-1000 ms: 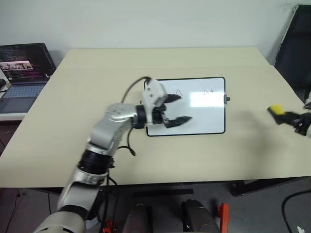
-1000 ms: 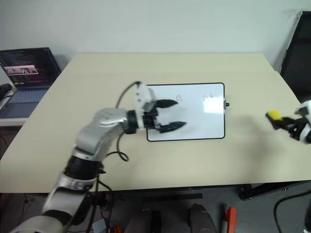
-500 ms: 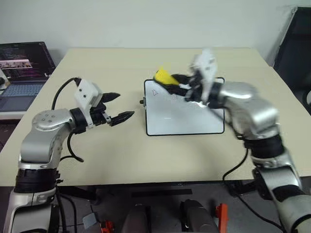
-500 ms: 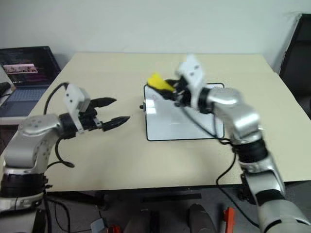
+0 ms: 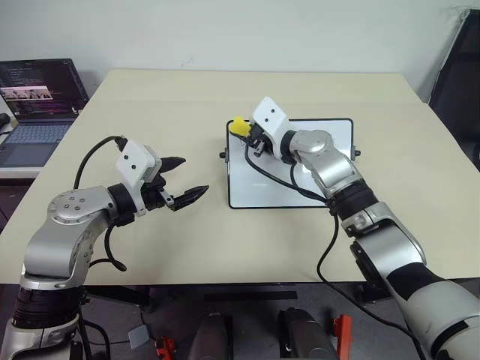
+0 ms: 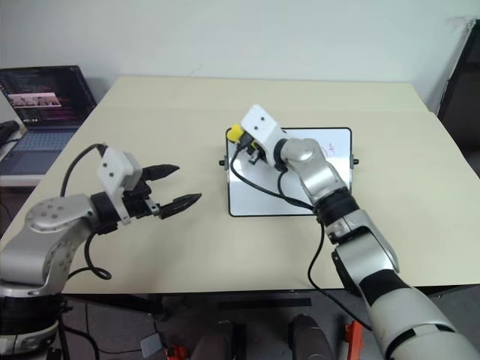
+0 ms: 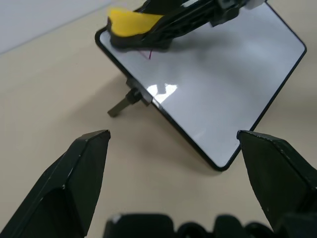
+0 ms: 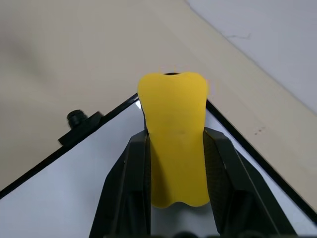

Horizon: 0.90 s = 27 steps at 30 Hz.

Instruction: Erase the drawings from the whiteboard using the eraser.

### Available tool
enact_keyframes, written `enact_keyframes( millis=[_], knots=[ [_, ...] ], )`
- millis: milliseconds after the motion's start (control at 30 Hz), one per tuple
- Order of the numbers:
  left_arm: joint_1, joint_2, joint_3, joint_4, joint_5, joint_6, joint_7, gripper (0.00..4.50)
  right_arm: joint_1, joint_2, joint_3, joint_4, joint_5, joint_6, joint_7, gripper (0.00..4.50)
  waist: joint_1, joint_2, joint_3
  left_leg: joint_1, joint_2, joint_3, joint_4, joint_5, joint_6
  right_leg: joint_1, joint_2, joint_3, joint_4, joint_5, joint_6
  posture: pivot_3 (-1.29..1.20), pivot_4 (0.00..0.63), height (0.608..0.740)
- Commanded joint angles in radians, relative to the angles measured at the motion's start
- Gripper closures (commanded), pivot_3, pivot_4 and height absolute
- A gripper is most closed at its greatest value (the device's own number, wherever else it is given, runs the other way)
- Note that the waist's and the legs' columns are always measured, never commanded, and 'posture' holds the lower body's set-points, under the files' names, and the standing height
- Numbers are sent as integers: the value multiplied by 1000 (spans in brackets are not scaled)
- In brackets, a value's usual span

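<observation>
A: Count for your notes: one whiteboard [image 5: 300, 176], one eraser [image 5: 239, 125], two pincers, one laptop [image 5: 37, 105].

B: Where does the board sit?

A: Flat on the tabletop [image 5: 150, 97], roughly at its centre, long sides running 9 to 3 o'clock. You can see one small black knob on each short side, two in all.

B: And the eraser?

A: You have it clamped in the right pincer [image 5: 247, 135], a yellow block squeezed between the two black fingers [image 8: 131, 173]. It is over the board's 10 o'clock corner; the left wrist view shows it down at the white surface there, though contact cannot be confirmed.

B: Drawings?

A: You can make out two traces: a short reddish stroke [image 7: 146, 54] just under the eraser, and one faint scribble [image 6: 328, 148] near the board's 2 o'clock corner. Anything else is hidden by the arm or too faint to count.

B: Left side?

A: Your left pincer [image 5: 182, 180] hangs released, fingers spread wide, over bare tabletop at 9 o'clock of the board, apart from it. The laptop sits off the tabletop's 10 o'clock edge, screen lit.
</observation>
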<state>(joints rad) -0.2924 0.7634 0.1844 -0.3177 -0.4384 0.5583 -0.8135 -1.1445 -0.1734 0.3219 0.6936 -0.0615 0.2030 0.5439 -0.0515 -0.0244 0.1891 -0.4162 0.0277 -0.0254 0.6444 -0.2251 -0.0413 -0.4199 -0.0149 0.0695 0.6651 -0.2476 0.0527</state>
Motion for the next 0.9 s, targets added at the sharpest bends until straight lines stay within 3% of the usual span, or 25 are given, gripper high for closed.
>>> enact_keyframes(
  millis=[33,200,300,533,633,733,800,900],
  knots=[
    [9,7,34,-58,-20,9,22,0,8,3,41,35,-62,-25,28,3389,-2,0,0,0,0,0,0,0,0,0,0,0,0,0,0,0,150,740],
    [24,6,42,-83,-33,20,42,0,103,-30,127,-42,-111,2,193,3389,-6,-2,-3,3,0,0,0,0,0,3,1,0,0,0,0,0,150,740],
    [26,8,39,-84,-37,20,48,0,137,-50,132,-77,-124,18,224,3389,-6,-2,-3,15,0,0,-1,0,0,15,1,0,-1,-1,-1,0,150,740],
    [-5,10,19,-58,-32,10,37,0,18,-39,23,69,-133,11,7,3390,-5,-2,-3,18,1,0,0,5,5,16,2,1,1,-1,-5,0,150,740],
    [-27,4,10,-59,-40,10,31,0,0,-37,-14,63,-96,-2,27,3390,-3,-3,-3,18,1,0,0,7,4,16,2,1,0,0,-5,0,150,740],
    [-64,7,8,-58,-59,13,12,0,65,-88,-37,-183,5,-59,232,3391,0,-3,-3,16,1,0,-1,7,4,15,2,1,-1,0,-5,0,150,740],
    [-82,20,2,-56,-63,10,-10,0,117,-148,-85,-410,116,1,350,3393,-1,-3,-2,14,1,0,-2,6,2,14,2,1,-2,2,1,0,150,740],
    [-109,38,-23,-54,-49,-2,-43,0,164,-268,-167,-628,219,148,435,3398,-1,-2,-2,8,1,-1,-2,3,-1,8,2,0,-1,2,-1,0,150,740]
  ],
)
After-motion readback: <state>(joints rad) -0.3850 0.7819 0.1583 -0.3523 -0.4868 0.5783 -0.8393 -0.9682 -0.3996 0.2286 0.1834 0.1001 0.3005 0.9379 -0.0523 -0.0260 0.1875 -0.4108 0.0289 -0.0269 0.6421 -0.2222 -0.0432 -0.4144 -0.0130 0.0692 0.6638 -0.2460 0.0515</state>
